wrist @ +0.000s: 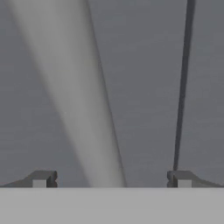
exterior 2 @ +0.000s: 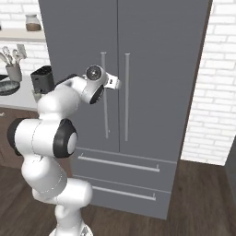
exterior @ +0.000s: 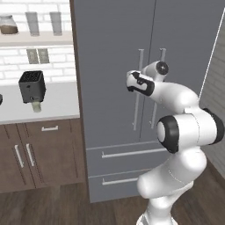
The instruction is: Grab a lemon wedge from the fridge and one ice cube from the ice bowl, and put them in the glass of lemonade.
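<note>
The grey double-door fridge (exterior: 114, 66) (exterior 2: 152, 55) stands with both doors closed, so the lemon wedge is hidden. My gripper (wrist: 111, 179) (exterior 2: 116, 83) is open and right up against the left door's silver bar handle (wrist: 83, 109) (exterior 2: 105, 106), which runs between the two finger tips. The glass of lemonade (exterior: 36, 106) sits on the white counter just in front of the black toaster (exterior: 32, 85). The ice bowl (exterior 2: 7, 87) shows as a dark rim at the far left; no ice cube can be made out.
The right door's handle (exterior 2: 126, 97) hangs beside the door seam (wrist: 181, 87). Two drawers (exterior 2: 117, 163) lie below the doors. A utensil cup (exterior 2: 13, 69) stands on the counter, two tall glasses (exterior: 32, 23) on the shelf. A brick wall (exterior 2: 212, 92) flanks the fridge's right.
</note>
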